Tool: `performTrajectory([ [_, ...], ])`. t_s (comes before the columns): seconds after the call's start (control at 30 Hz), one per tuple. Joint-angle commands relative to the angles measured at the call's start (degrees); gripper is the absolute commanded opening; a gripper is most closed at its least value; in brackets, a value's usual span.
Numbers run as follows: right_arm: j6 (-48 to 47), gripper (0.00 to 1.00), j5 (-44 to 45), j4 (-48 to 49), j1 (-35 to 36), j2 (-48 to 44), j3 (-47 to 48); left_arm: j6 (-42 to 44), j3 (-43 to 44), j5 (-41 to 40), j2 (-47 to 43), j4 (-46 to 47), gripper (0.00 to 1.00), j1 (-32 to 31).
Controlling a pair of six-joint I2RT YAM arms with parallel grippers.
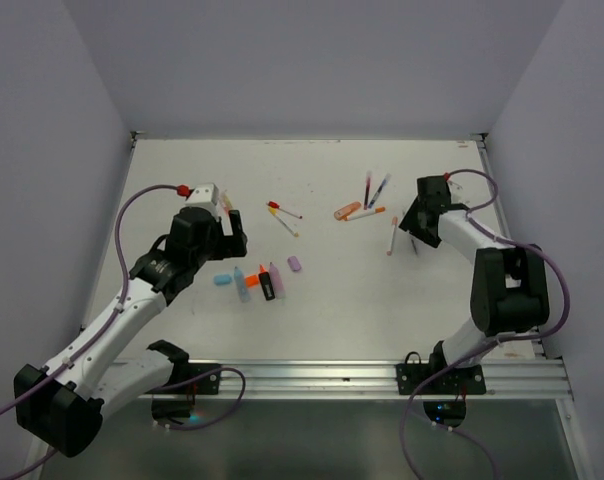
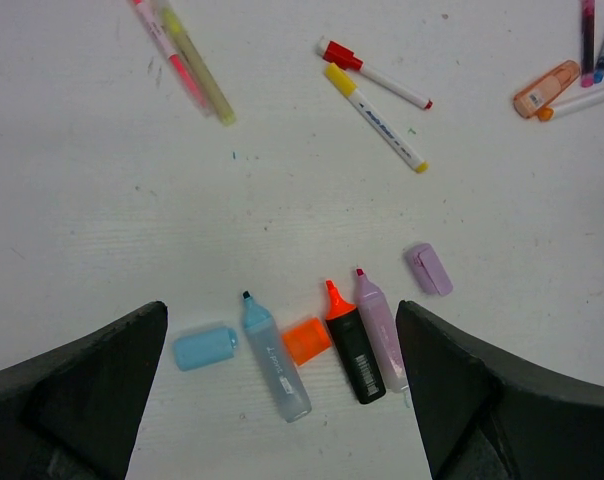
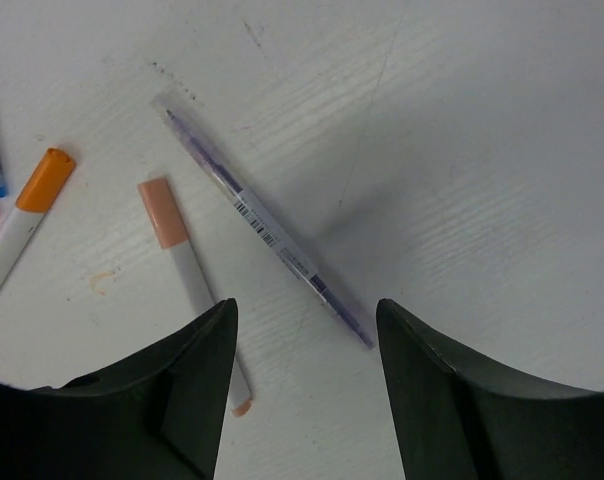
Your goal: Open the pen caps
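left wrist view showed three highlighters (image 2: 354, 350) uncapped on the counter (image 2: 102, 230), with the light blue cap (image 2: 205, 346), orange cap (image 2: 306, 340) and purple cap (image 2: 429, 269) lying loose beside them. the red-capped pen (image 2: 374, 74) and yellow-capped pen (image 2: 374, 117) beyond were not yet opened. the left gripper (image 2: 282, 312) hung released above; the right gripper (image 3: 304, 305), likewise released, hovered over a thin purple pen (image 3: 267, 230).

Bkgd: white table (image 1: 232, 165) — grey walls (image 1: 312, 60)

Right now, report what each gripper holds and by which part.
Nothing: left gripper and right gripper both stand open; the purple pen lies ungripped.
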Motion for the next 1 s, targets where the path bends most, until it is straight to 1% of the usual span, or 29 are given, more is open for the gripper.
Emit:
performTrajectory([
  [0.0,-0.43,0.61,-0.32,-0.3,-0.35,3.8,3.84,1.92,-0.67,-0.95,-1.5,0.25,1.0,0.42],
  [0.27,-2.37,0.56,-1.82,0.32,-1.15,9.7,6.3,1.83,-0.85,-0.69,-1.5,0.16,1.0,0.42],
  [0.4,-3.07,0.51,-1.99,0.14,-1.32,12.15,6.66,1.83,-0.85,-0.51,-1.23,0.34,1.0,0.42],
  [0.47,-3.16,0.47,-2.26,-0.03,-1.23,12.77,6.66,1.74,-1.02,-0.51,-0.71,0.43,1.0,0.42],
  [0.5,-3.34,0.41,-2.17,-0.03,-1.32,12.95,6.66,1.74,-0.94,-0.43,-0.62,0.43,1.0,0.42],
  [0.57,-3.51,0.35,-2.17,-0.65,-1.23,13.65,6.75,1.57,-1.02,-0.08,-0.36,0.51,1.0,0.42],
  [0.6,-3.69,0.28,-2.26,-0.82,-1.32,13.74,6.92,1.39,-1.11,0.1,-0.27,0.6,1.0,0.42],
  [0.7,-4.48,0.18,-1.73,-1.53,-1.32,13.22,6.92,0.69,-1.64,1.85,-0.09,1.83,1.0,0.42],
  [0.8,-5.8,0.11,-0.33,-2.23,-1.23,10.94,6.75,0.25,-2.69,5.01,0.26,4.64,1.0,0.42],
  [0.9,-7.03,0.07,0.29,-2.41,-1.15,6.81,6.22,0.16,-2.17,8.18,1.75,6.4,1.0,0.42],
  [0.97,-7.29,0.05,-1.28,-1.88,-1.06,4.44,5.26,-0.01,-1.64,10.46,2.8,6.93,1.0,0.42],
])
